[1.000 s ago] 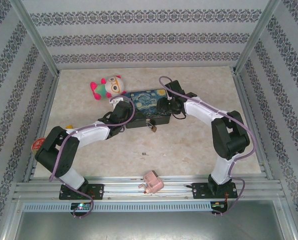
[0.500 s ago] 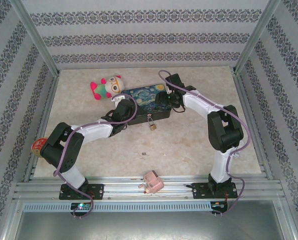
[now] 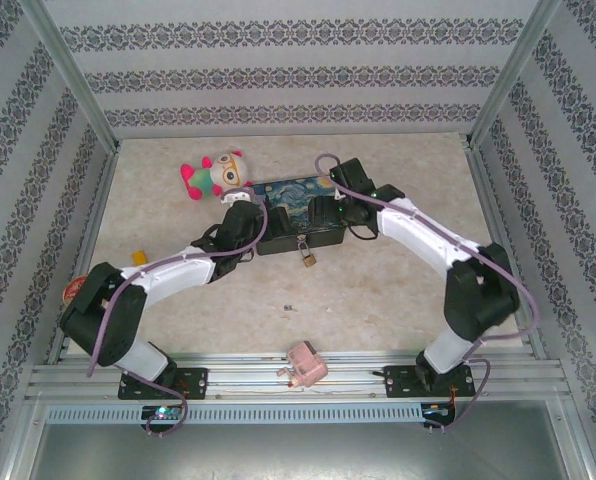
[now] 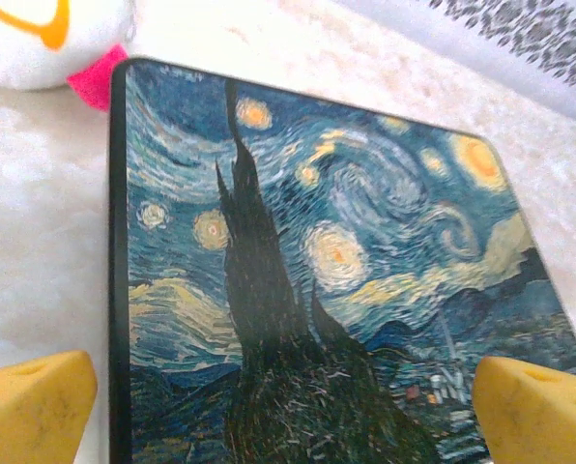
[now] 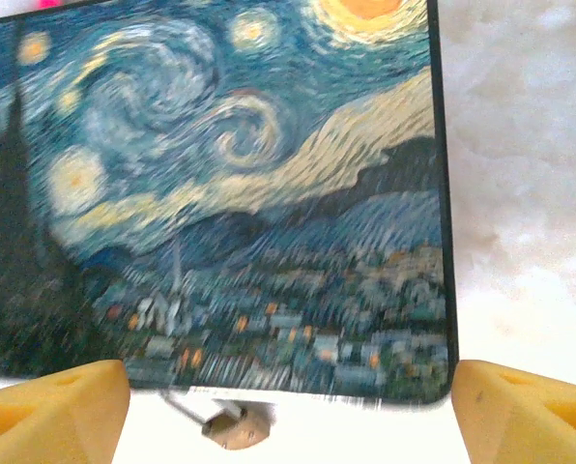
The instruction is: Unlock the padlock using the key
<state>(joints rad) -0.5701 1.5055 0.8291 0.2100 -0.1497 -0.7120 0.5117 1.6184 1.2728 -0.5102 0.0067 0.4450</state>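
The beige marbled table (image 3: 398, 300) is walled on three sides by patterned panels (image 3: 278, 75). From the metal rail (image 3: 228, 375) at 6 o'clock, the left arm (image 3: 168, 270) and the right arm (image 3: 428, 235) reach toward 12 o'clock and meet at the painted tin box (image 3: 296, 200). The left arm is at the box's 9 o'clock end and the right arm at its 3 o'clock end. The box sits just past the table's centre toward 12 o'clock, and its closed lid shows a swirling blue night sky.

In the left wrist view the left gripper (image 4: 283, 411) hangs above the lid with its yellow fingertips (image 4: 32, 406) spread wide. One is over bare table beyond the lid's edge, the other over the painted village, and they grip nothing. In the right wrist view the right gripper (image 5: 288, 411) is also wide apart. Its fingertips (image 5: 525, 411) sit either side of the box's front edge and hold nothing.

A plush toy (image 3: 214, 173), white with pink and green, lies at 10 o'clock of the box, just beside its corner. A pink blocky object (image 3: 305, 365) rests on the rail at 6 o'clock, well apart from the box.

The padlock (image 3: 305, 256), brass-coloured, hangs on the box's front wall at its 6 o'clock side. The right wrist view shows it as a blur (image 5: 235, 425) below the lid's edge. Whether its shackle is closed is too small to tell. The key (image 3: 290, 307), a dark speck, lies on bare table at 6 o'clock of the padlock, apart from it and between it and the pink object. Neither gripper touches it.
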